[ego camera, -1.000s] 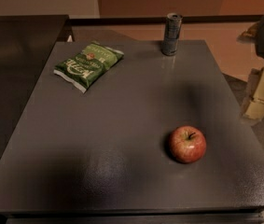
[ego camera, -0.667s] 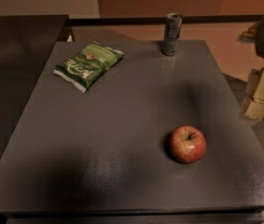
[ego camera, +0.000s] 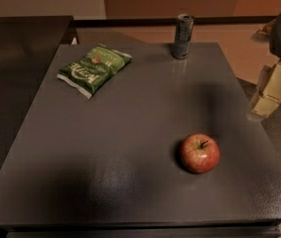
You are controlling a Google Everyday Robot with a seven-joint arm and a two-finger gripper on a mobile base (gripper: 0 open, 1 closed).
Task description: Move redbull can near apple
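The redbull can (ego camera: 183,36) stands upright at the far edge of the dark grey table (ego camera: 130,133), right of centre. The red apple (ego camera: 199,153) with yellowish patches and a dark stem sits on the near right part of the table, far from the can. My gripper (ego camera: 274,90) hangs off the table's right edge, level with the middle of the table, to the right of both the can and the apple and touching neither. It holds nothing that I can see.
A green snack bag (ego camera: 94,68) lies on the far left of the table. A second dark counter (ego camera: 16,48) adjoins on the left. Tan floor and a wall lie beyond the far edge.
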